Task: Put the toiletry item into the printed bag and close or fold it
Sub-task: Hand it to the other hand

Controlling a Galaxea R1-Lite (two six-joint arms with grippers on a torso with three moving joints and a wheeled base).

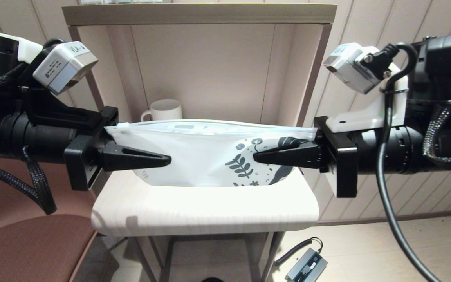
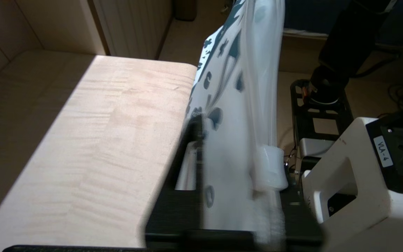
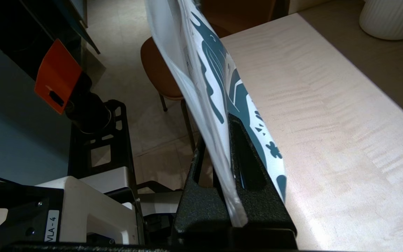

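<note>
The printed bag [image 1: 194,156] hangs stretched sideways just above the small table [image 1: 202,211], its leaf print at the right end. My left gripper [image 1: 166,158] is closing on the plain left end, and my right gripper [image 1: 255,158] is shut on the printed end. In the right wrist view the bag [image 3: 205,52] runs edge-on between the black fingers [image 3: 247,164]. The left wrist view shows the bag [image 2: 229,105] between fingers still apart, with a small white block [image 2: 270,168] on its top edge. The toiletry item is out of view.
A white ribbed mug [image 1: 165,110] stands at the back of the table inside a beige alcove. A brown chair [image 1: 26,243] sits low on the left. A grey box with a cable [image 1: 305,266] lies on the floor at the right.
</note>
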